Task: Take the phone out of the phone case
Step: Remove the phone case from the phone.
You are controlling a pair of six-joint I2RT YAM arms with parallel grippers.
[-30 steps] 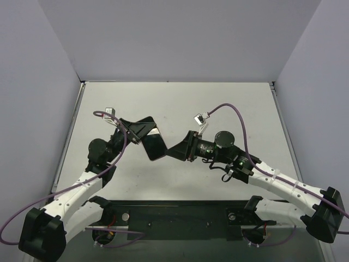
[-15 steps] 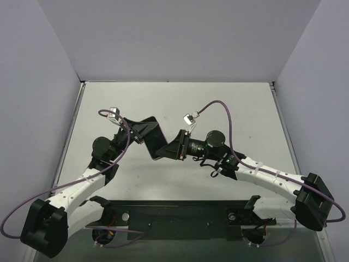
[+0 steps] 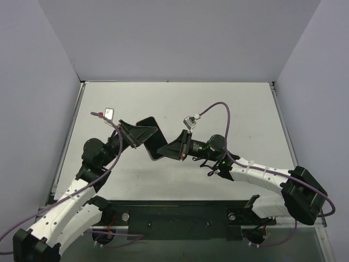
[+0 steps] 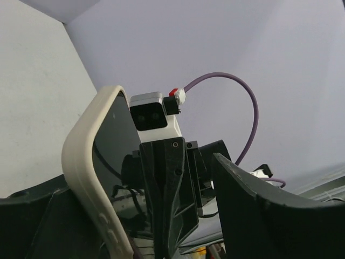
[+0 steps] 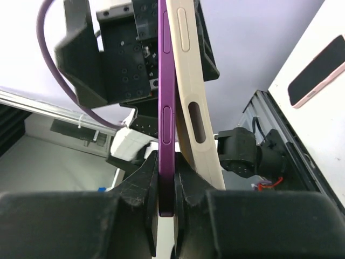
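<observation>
Above the table's middle, the dark phone (image 3: 152, 143) hangs edge-up between both grippers. My right gripper (image 3: 165, 152) is shut on it; in the right wrist view its fingers (image 5: 145, 183) pinch the purple phone edge (image 5: 165, 124) at the lower end (image 5: 166, 186). The beige phone case (image 5: 195, 116) bows away from the phone on one side. In the left wrist view the case rim (image 4: 86, 178) curves round the dark screen (image 4: 116, 135). My left gripper (image 4: 137, 183) stands open, its jaws wide on either side of the case and phone, and shows in the top view (image 3: 143, 134).
The pale table (image 3: 218, 103) is walled by grey panels on three sides. A purple cable (image 3: 223, 109) loops over the right arm and another (image 3: 103, 115) over the left. The black base rail (image 3: 180, 218) runs along the near edge.
My left gripper has opened and let go of the case. My right gripper has closed on the phone. Both arms shifted slightly left, with the phone.
</observation>
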